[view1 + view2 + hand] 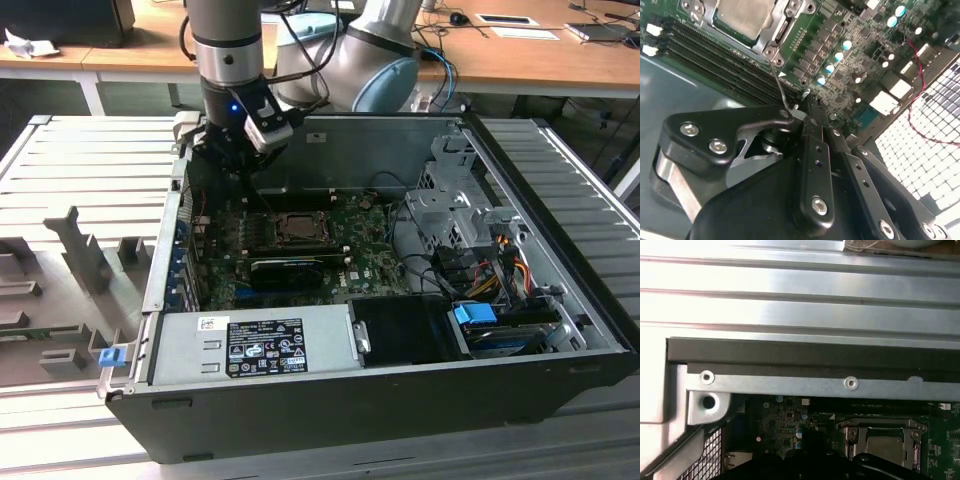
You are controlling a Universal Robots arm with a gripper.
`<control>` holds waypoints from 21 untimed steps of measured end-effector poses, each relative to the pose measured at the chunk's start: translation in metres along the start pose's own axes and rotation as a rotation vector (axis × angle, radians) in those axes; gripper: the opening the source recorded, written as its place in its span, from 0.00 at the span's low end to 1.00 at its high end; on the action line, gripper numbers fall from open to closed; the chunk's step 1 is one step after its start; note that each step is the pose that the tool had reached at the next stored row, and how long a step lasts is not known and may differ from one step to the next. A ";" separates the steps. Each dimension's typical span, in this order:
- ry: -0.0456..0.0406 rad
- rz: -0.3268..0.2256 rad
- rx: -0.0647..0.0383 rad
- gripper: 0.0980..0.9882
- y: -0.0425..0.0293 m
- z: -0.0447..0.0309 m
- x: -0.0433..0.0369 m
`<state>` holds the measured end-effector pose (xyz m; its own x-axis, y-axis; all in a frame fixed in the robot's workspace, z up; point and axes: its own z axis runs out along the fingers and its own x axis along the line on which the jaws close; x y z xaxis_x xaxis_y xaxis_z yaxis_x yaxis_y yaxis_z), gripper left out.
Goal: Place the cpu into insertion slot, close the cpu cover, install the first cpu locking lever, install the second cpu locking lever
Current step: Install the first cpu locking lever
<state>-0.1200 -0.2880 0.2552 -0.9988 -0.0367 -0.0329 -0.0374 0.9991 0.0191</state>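
Background: wooden desks [520, 60] behind the rig, w/ cables & papers on them.
Tabletop: grey slatted metal tabletop [90, 170] carries an open pc case [380, 400]; grey fixture blocks [85, 260] stand on it toward the exterior view's left.
Case interior: green motherboard [360, 255] lies flat inside; black graphics card [288, 270] just below the socket in the exterior view; psu [255, 345] w/ a label along the near wall; drive cage [450, 205] & coloured cables at the exterior view's right.
Arm: grey arm comes down from above at the case's far corner, exterior view's left; blue light lit on the wrist.
Gripper: gripper [232, 165] hangs over the board's far edge, near the socket, up and toward the exterior view's left of it. Black fingers [812, 150] look drawn together in the second wrist view, nothing seen between them; a thin wire lever [780, 90] rises from the socket corner and its end lies right by the tips, contact can't tell.
Cpu: cpu [742, 15] sits in the socket, pale silvery top showing in both wrist views [885, 440].
Cpu cover: cpu cover [771, 31] lies down flat around the chip, its frame edging the metal top.
Ram slots: dark parallel slots [705, 55] run beside the socket.
Case wall: first wrist view looks past the case's rear rim [790, 385], w/ two screws, down to the socket.
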 end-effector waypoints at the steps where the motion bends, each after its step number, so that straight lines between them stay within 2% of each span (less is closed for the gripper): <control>1: 0.0000 0.000 0.000 0.01 0.0002 0.0002 -0.0023; 4: -0.0001 0.000 0.000 0.01 -0.0001 0.0011 -0.0108; 7: 0.0001 0.000 0.000 0.01 -0.0007 0.0046 -0.0256; 8: -0.0001 0.000 0.000 0.01 -0.0011 0.0060 -0.0340; 13: 0.0001 0.000 -0.001 0.01 -0.0019 0.0082 -0.0566; 14: 0.0000 0.000 -0.003 0.01 -0.0021 0.0085 -0.0591; 15: -0.0001 0.000 -0.008 0.01 -0.0022 0.0087 -0.0619; 17: -0.0018 0.002 -0.048 0.01 -0.0026 0.0089 -0.0637; 18: -0.0028 0.002 -0.075 0.01 -0.0038 0.0094 -0.0641; 21: -0.0033 0.010 -0.077 0.01 -0.0044 0.0152 -0.0642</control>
<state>-0.0553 -0.2898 0.2420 -0.9990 -0.0261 -0.0356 -0.0294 0.9949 0.0961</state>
